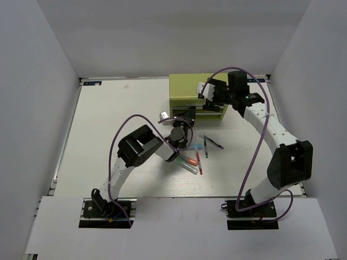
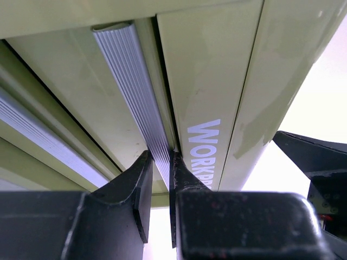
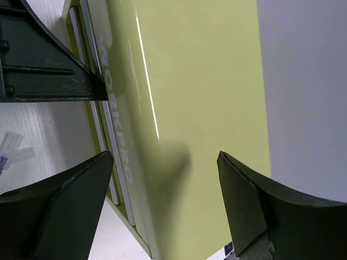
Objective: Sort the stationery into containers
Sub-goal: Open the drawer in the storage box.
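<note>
The yellow-green metal chest [image 1: 187,89] stands at the back middle, with white lettering on its drawer front [image 2: 209,151]. My left gripper [image 1: 183,115] is at the chest's front; in its wrist view the gripper [image 2: 161,162] is shut on a ribbed silver drawer handle [image 2: 130,81]. My right gripper [image 1: 207,92] is open and empty just above the chest's top [image 3: 200,81], shown between the jaws [image 3: 162,160]. Pens lie on the table in front: an orange highlighter [image 1: 190,161], a green one [image 1: 188,168], a red pen [image 1: 198,158], a light blue marker [image 1: 206,145], a dark pen [image 1: 213,142].
White walls close in the table [image 1: 108,141] on the left, back and right. The left gripper's body [image 3: 49,59] shows in the right wrist view beside the chest's front. A second silver handle [image 2: 43,138] runs beside the gripped one.
</note>
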Available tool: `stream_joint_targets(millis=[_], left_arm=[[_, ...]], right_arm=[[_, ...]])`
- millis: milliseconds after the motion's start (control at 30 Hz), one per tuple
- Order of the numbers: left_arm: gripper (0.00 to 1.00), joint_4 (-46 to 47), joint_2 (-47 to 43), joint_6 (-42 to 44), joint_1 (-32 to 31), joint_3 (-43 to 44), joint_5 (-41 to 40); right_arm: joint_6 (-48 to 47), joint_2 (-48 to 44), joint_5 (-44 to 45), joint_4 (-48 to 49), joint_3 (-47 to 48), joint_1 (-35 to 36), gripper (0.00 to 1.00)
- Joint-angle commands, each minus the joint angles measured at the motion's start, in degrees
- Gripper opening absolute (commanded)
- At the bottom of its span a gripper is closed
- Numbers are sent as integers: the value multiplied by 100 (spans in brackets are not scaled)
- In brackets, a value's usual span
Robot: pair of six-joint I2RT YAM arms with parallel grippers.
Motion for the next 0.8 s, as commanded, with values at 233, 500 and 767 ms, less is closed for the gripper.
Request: stream_joint_targets(millis=[233,500,767], left_arm=[[0,2495,-287,177,-32,-372,-663],[0,2495,-340,125,-85,-424,-558],[0,2495,-340,125,-85,-478,-505]], right_arm=[[-209,358,12,-437,679,-36,82],[-131,710,276,-649,987,-36,78],[63,911,601,-657,1127,-44,73]])
